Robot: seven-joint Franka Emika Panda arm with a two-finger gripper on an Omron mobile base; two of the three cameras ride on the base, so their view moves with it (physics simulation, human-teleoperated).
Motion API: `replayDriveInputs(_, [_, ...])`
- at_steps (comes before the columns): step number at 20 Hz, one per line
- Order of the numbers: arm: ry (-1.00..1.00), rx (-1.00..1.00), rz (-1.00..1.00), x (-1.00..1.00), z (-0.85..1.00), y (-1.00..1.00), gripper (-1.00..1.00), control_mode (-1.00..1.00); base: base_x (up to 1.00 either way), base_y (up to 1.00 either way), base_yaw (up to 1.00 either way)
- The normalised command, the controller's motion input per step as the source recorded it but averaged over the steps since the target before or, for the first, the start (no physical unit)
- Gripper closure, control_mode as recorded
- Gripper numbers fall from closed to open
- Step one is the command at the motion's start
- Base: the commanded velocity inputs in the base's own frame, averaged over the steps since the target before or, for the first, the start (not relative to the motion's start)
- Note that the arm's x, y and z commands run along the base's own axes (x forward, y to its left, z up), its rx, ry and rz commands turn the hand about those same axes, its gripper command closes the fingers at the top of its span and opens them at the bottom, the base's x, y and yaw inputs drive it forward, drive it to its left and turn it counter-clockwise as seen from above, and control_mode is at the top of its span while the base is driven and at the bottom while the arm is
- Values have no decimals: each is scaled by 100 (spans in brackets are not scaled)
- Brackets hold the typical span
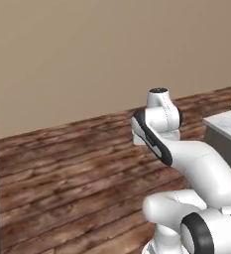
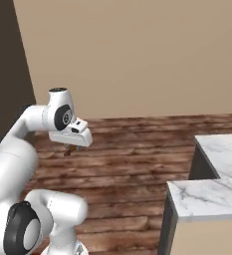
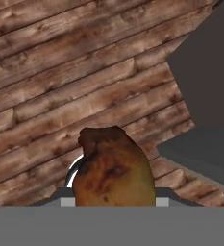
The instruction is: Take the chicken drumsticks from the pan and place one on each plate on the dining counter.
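Orange-brown, a chicken drumstick is hanging clamped in the gripper above the wooden floor, with the marble dining counter sitting well off to the arm's right.

Orange-brown drumstick, dark brown plank floor, white grey-veined marble counter.

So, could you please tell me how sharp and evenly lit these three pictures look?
Hand view: the orange-brown chicken drumstick in the gripper looms large and soft-edged. Right base view: even light, no glare on the white marble dining counter. Left base view: flat light on the wooden plank floor.
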Motion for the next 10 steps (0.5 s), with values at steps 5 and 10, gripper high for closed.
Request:
replayDriveInputs(5, [0,0,0,0,0,0,100,100,100,46,-36])
replayDriveInputs(10, [0,0,0,0,0,0,100,100,100,46,-40])
